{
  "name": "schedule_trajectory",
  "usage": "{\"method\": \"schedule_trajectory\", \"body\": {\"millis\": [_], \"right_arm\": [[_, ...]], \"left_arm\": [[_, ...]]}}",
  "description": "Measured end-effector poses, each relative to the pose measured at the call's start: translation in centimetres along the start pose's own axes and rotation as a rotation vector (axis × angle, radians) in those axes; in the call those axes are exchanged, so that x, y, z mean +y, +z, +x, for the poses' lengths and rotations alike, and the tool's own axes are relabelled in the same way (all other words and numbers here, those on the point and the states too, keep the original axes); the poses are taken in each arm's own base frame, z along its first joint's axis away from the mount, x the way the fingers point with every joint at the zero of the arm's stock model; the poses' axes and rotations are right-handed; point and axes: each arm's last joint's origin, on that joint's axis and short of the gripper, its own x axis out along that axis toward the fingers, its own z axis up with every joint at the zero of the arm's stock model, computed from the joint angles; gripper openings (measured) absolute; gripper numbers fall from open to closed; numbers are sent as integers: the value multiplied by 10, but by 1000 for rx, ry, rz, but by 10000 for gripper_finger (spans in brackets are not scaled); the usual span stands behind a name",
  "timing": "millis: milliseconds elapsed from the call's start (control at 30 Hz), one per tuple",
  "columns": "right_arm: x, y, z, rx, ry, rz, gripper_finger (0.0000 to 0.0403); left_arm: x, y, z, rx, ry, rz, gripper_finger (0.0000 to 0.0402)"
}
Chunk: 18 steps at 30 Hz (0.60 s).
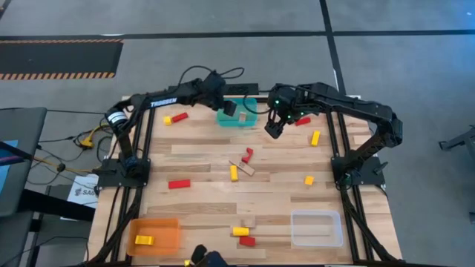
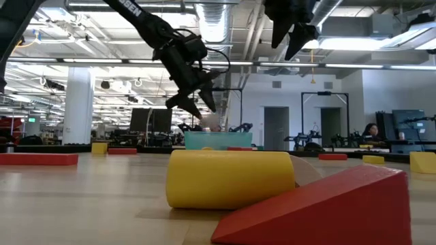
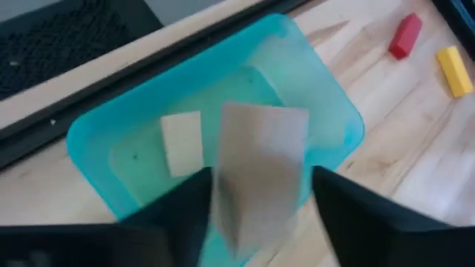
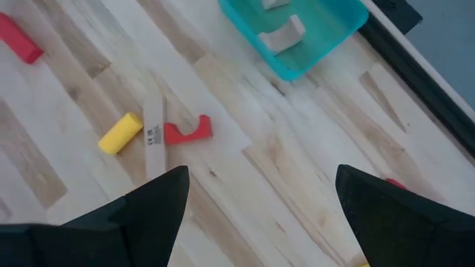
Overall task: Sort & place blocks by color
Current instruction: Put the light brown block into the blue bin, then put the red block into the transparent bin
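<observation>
Open tabletop (image 1: pixel 282 194) mid-table; loose blocks (image 1: pixel 241 163) clustered centrally, teal bin (image 1: pixel 239 117) apparently crowding the far edge.

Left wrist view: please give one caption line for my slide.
Left gripper, fingers apart, above the teal bin with a tan block between them; another tan block lies inside.
</observation>
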Motion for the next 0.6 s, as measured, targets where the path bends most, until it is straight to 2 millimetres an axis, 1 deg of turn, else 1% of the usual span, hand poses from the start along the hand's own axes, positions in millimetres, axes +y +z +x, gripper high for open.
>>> {"method": "schedule_trajectory", "body": {"millis": [100, 167, 267, 333, 367, 433, 533, 600], "right_arm": [[2, -1, 0, 1, 5, -6, 360], [2, -1, 0, 0, 4, -7, 360], [0, 0, 0, -2, 1, -4, 360], [-2, 0, 0, 5, -5, -8, 360], [-3, -1, 0, 14, -10, -14, 360], [-5, -1, 0, 27, -18, -17, 360], [-7, -1, 1, 33, -26, -15, 360], [-9, 0, 1, 29, -33, -13, 360]], "left_arm": [[-1, 4, -6, 10, 44, 14, 302], [1, 8, -14, 46, 76, 21, 326], [-1, 12, -30, 119, 100, 70, 339], [-6, 8, -40, 224, 115, 137, 339], [-9, 3, -45, 291, 120, 178, 338], [-16, -13, -52, 456, 137, 257, 336], [-27, -45, -61, 692, 153, 384, 336], [-37, -67, -68, 778, 120, 453, 335]]}}
